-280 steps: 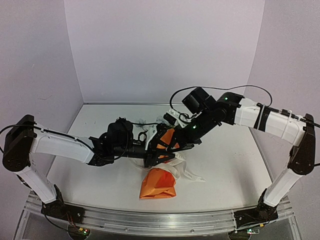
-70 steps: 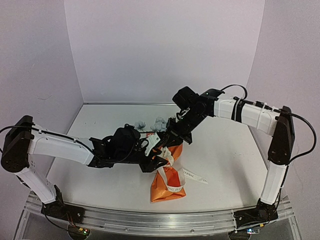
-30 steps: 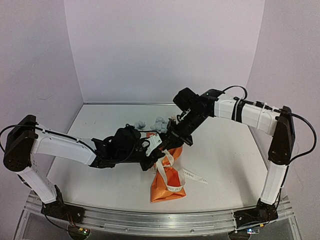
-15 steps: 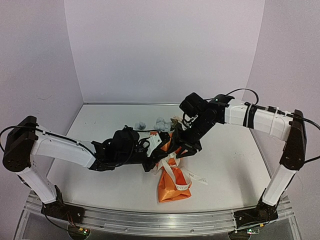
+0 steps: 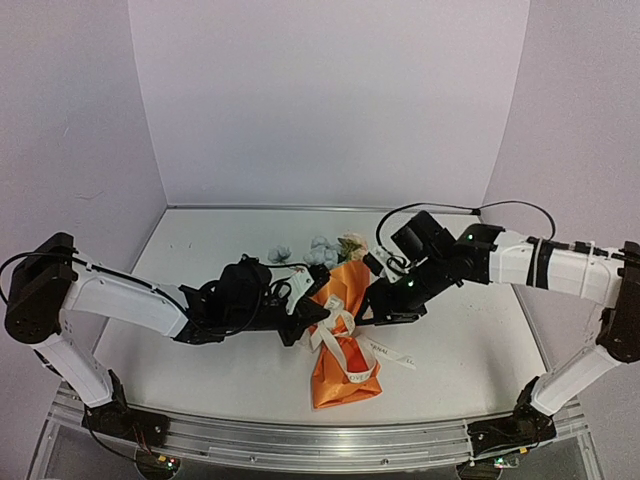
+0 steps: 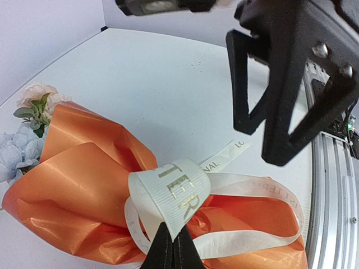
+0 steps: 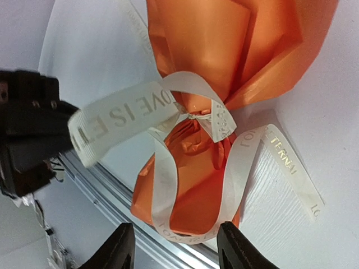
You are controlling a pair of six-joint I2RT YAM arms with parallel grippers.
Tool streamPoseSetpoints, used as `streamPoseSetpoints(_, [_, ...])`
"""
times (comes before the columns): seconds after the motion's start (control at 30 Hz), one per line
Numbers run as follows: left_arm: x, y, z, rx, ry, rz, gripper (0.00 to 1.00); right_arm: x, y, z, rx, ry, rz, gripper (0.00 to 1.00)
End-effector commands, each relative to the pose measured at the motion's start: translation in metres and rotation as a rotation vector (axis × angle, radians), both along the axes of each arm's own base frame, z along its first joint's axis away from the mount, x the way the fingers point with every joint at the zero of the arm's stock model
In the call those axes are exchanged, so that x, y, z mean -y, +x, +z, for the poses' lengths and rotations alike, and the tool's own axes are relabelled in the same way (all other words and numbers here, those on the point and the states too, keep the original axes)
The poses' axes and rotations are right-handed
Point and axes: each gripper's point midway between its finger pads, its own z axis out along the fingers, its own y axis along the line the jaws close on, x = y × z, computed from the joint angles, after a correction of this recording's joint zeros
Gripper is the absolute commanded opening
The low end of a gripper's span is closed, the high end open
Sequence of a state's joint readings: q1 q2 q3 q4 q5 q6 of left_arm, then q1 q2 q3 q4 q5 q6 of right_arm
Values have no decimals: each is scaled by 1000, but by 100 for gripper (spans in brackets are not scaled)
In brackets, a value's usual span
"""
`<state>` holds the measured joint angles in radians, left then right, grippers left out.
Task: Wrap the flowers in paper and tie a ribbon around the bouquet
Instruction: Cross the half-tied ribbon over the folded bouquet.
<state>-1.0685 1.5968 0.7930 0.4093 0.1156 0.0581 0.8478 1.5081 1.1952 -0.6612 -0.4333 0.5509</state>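
Note:
The bouquet (image 5: 343,345) lies mid-table, orange paper (image 6: 84,179) cinched at its middle, the flowers (image 5: 322,248) poking out at the far end. Cream ribbon (image 6: 178,193) is looped and knotted (image 7: 196,115) around the cinch. One tail trails right on the table (image 5: 395,355). My left gripper (image 6: 172,246) is shut on a ribbon loop, just left of the bouquet (image 5: 312,312). My right gripper (image 7: 176,249) stands open and holds nothing. It hangs just right of the cinch (image 5: 372,315), apart from the ribbon.
The metal rail (image 5: 300,445) runs along the table's near edge, close to the bouquet's lower end. White walls (image 5: 320,100) close in the back and both sides. The right arm (image 5: 540,262) stretches in from the right.
My right gripper has opened, let go of the ribbon and drawn back to the right of the bouquet. The bouquet has shifted slightly right. The left gripper keeps its hold.

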Motion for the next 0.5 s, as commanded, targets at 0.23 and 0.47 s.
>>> streamPoseSetpoints(0.23, [-11, -1, 23, -48, -77, -40, 0, -28, -46, -16, 329, 171, 536, 52])
streamPoseSetpoints(0.47, [-22, 3, 21, -63, -72, -33, 0, -48, -58, -25, 330, 155, 626, 52])
